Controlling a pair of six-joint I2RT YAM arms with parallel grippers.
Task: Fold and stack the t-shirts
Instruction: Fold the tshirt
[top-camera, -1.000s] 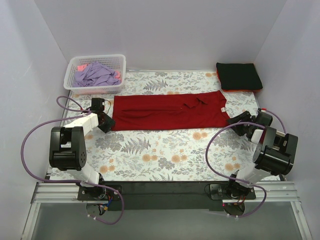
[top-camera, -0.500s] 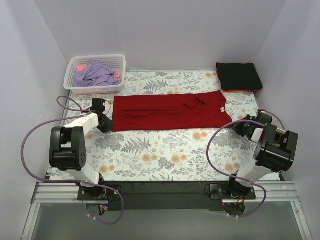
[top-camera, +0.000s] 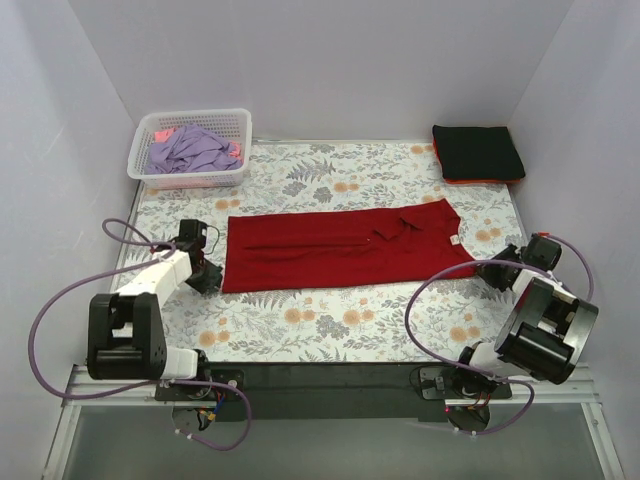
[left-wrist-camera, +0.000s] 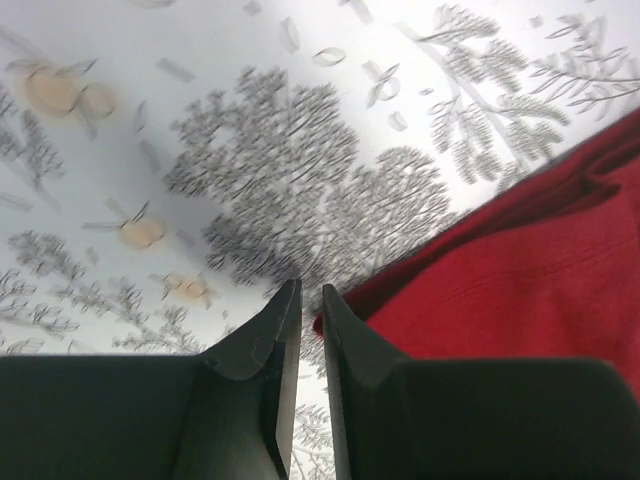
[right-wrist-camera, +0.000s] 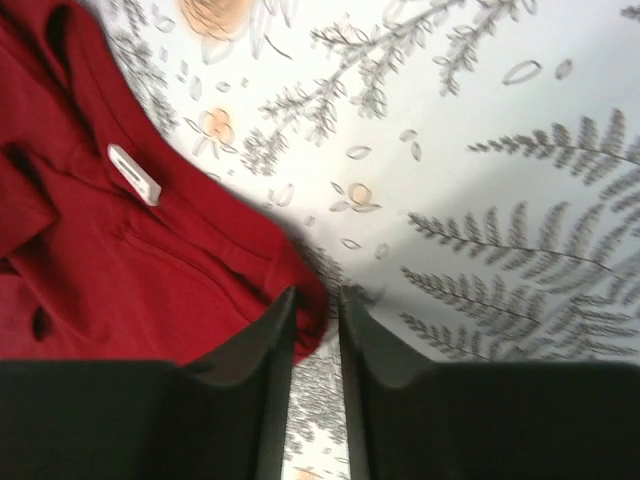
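A deep-red t-shirt (top-camera: 340, 248) lies folded into a long strip across the middle of the floral table cloth (top-camera: 330, 320), its neck with the white label (top-camera: 452, 238) at the right. My left gripper (top-camera: 205, 272) is at the strip's near left corner. In the left wrist view its jaws (left-wrist-camera: 310, 290) are nearly closed, with the red corner (left-wrist-camera: 520, 280) pinched at the tips. My right gripper (top-camera: 492, 270) is at the near right corner. In the right wrist view it (right-wrist-camera: 315, 295) is shut on a fold of the red cloth (right-wrist-camera: 130, 250) near the label (right-wrist-camera: 133, 173).
A white lattice basket (top-camera: 195, 115) at the back left holds lavender tees (top-camera: 190, 150) and a bit of pink cloth (top-camera: 235, 150). A folded black tee (top-camera: 478, 152) lies on an orange-red one (top-camera: 485, 180) at the back right. White walls enclose the table.
Both grippers have moved toward the near edge and the red t-shirt has slid with them. Both arms now reach lower and further out to the sides.
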